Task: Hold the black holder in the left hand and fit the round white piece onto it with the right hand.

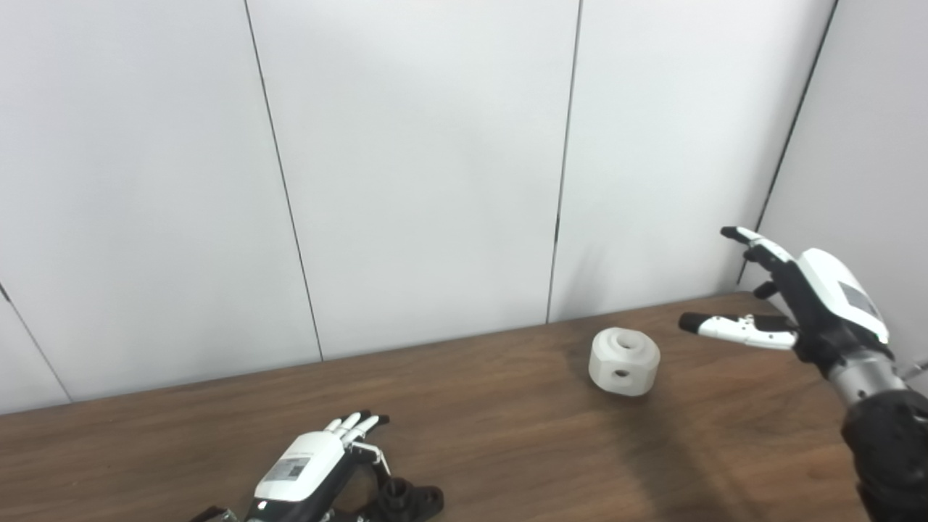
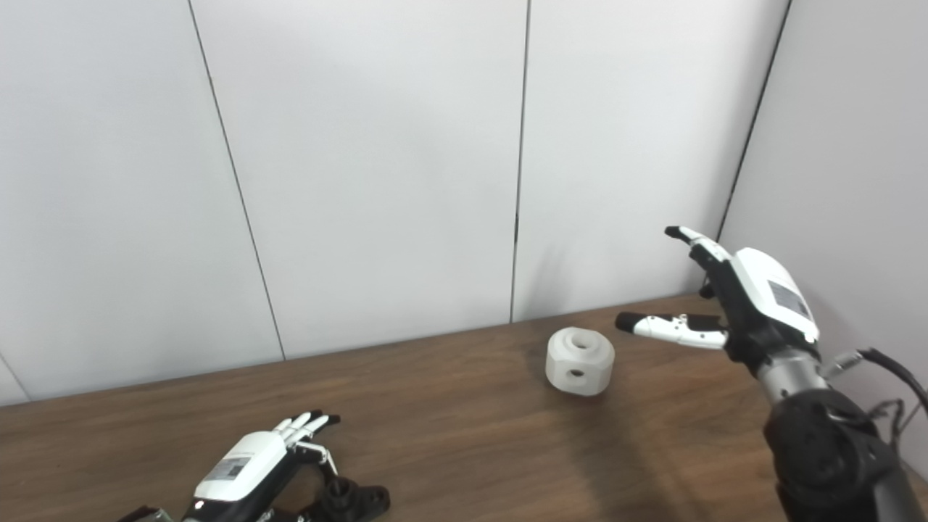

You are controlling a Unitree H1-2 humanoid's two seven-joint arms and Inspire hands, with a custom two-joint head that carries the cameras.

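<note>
The round white piece sits on the bench at about four o'clock from the middle of my view, close to the far edge where the brown wood-grain top meets the pale panelled wall. It is a squat drum of matte white plastic with chamfered shoulders, a round bore in its top and a smaller hole in its side facing me. It stands free, with bare bench all round it: wide room toward six and nine o'clock, less toward twelve, where the wall rises.

My right hand hangs in the air at three o'clock from the piece, near it but not touching. It is spread wide and empty, fingers reaching up and forward, thumb pointing at the piece. Its shell is glossy white over black, with black fingertips. Behind it the side wall closes in at the bench's right corner.

The black holder lies at the near edge of the bench, at about seven o'clock, well apart from the piece. It looks like dark, lumpy plastic with round sockets; the picture's bottom edge cuts it off. My left hand lies over its left part, fingers extended and close together; I cannot tell whether it grips the holder.
</note>
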